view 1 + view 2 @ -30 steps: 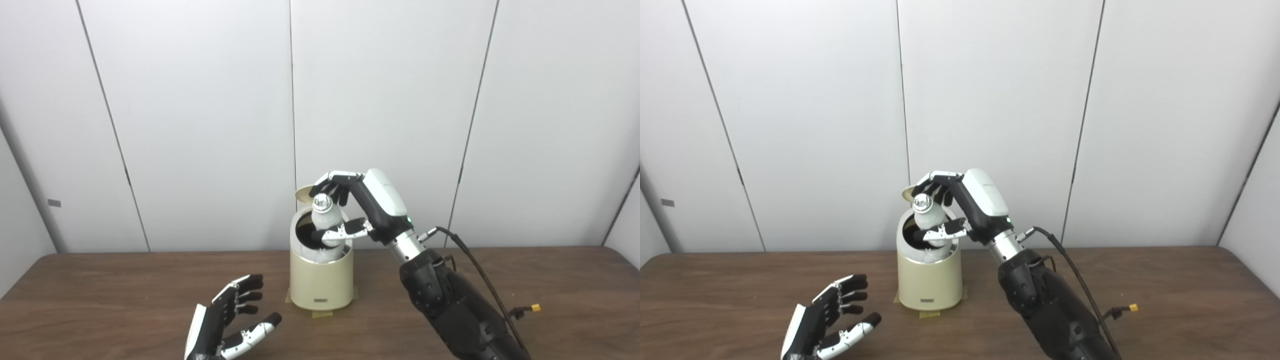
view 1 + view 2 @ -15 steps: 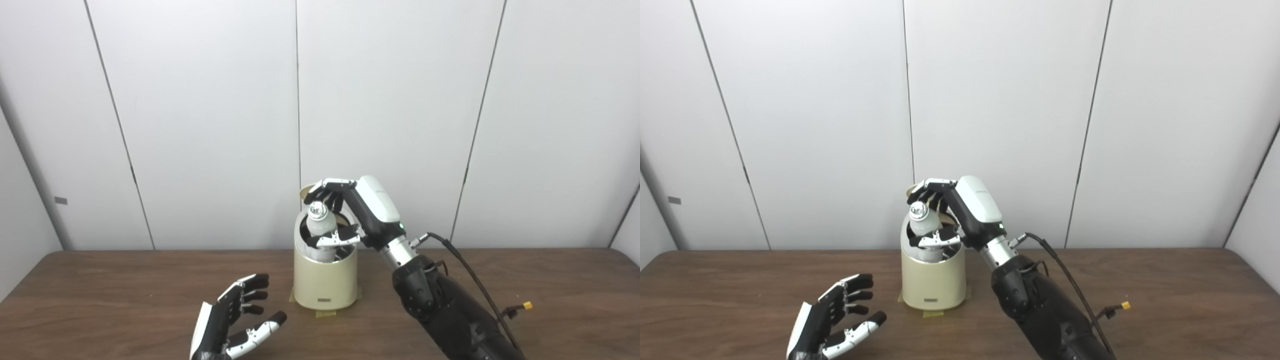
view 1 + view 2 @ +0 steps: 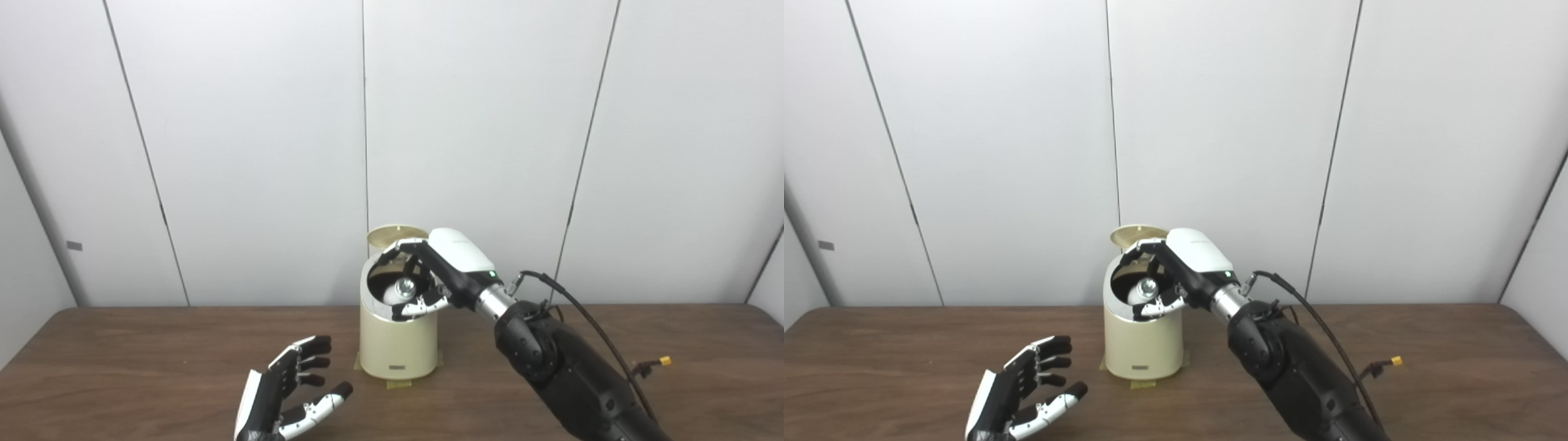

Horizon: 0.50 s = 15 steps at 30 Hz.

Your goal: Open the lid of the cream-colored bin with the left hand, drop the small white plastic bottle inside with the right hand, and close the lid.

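**A:** What is the biggest thing in view?

**B:** A brown wooden table runs across the bottom, with pale wall panels behind it. The black right arm comes in from the lower right and rises toward the middle of the table, with a black cable looping off its wrist.

**A:** And the bin?

**B:** The cream-colored bin stands upright on the table, straight under the right hand. Strips of tape show at its base. Its round lid is tipped up at the back, just behind the hand's fingertips, so the dark mouth is open.

**A:** What is the right hand doing?

**B:** The right hand reaches over the bin's rim from the right, palm facing down and left. Its fingers curve over the top of the opening and its thumb lies along the near rim. They are curled loosely around the opening. Whether they touch the bottle I cannot tell.

**A:** Where is the bottle?

**B:** The small white plastic bottle is inside the bin, below the curled fingers and above the thumb. Only its shiny silver cap and a bit of white shoulder show in the dark mouth.

**A:** And the other hand?

**B:** The left hand is low and to the left of the bin, well apart from it. It hovers near the table's front edge, palm turned right, fingers spread, holding nothing.
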Available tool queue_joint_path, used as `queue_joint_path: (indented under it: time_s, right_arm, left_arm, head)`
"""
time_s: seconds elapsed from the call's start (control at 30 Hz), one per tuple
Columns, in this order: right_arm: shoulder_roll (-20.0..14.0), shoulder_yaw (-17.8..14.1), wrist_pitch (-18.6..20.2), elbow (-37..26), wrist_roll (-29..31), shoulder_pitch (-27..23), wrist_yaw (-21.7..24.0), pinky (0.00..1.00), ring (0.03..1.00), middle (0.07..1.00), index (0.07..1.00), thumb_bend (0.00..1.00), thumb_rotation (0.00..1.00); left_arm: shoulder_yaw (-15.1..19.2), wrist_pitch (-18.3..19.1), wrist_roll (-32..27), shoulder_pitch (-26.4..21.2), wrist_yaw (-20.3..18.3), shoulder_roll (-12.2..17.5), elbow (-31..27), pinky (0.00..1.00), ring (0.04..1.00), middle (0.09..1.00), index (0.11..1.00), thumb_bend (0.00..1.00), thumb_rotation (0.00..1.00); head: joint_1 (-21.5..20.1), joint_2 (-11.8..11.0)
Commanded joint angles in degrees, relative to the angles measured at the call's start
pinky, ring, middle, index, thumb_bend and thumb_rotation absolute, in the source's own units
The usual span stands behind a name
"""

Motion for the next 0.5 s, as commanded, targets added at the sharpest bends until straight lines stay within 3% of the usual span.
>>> queue_joint_path:
  time_s: [0.0, 0.33, 0.43, 0.47]
  right_arm:
    - [-0.76, -1.22, 1.38, -2.01, -0.42, -1.93, 1.09, 0.48, 0.634, 0.776, 0.749, 0.78, 0.05]
    - [-0.55, -2.83, 1.03, -4.8, -1.15, 0.22, 1.49, 0.45, 0.603, 0.805, 0.777, 0.79, 0.05]
    - [-0.38, -4.28, -1.59, -5.27, 0.15, 1.02, 0.02, 0.42, 0.563, 0.771, 0.759, 0.78, 0.03]
    - [-0.14, -5.4, -4.14, -5.4, 1.1, 1.49, -1.9, 0.42, 0.555, 0.763, 0.754, 0.78, 0.03]
  left_arm:
    - [-0.2, -1.79, 0.49, -1.28, 0.35, -0.01, -0.08, 0.62, 0.72, 0.761, 0.767, 0.73, 0.19]
    - [-0.52, -1.77, 0.66, -1.19, 0.16, 0.03, -0.12, 0.66, 0.727, 0.763, 0.757, 0.72, 0.19]
    - [-0.58, -1.55, 0.82, -1.13, 0.29, -0.06, -0.3, 0.66, 0.725, 0.765, 0.758, 0.72, 0.18]
    - [-0.58, -1.51, 0.75, -1.1, 0.29, -0.1, -0.35, 0.66, 0.726, 0.766, 0.759, 0.72, 0.18]
  head:
    - [0.04, 0.01]
    - [0.09, 0.14]
    - [0.21, 0.09]
    - [0.3, 0.12]
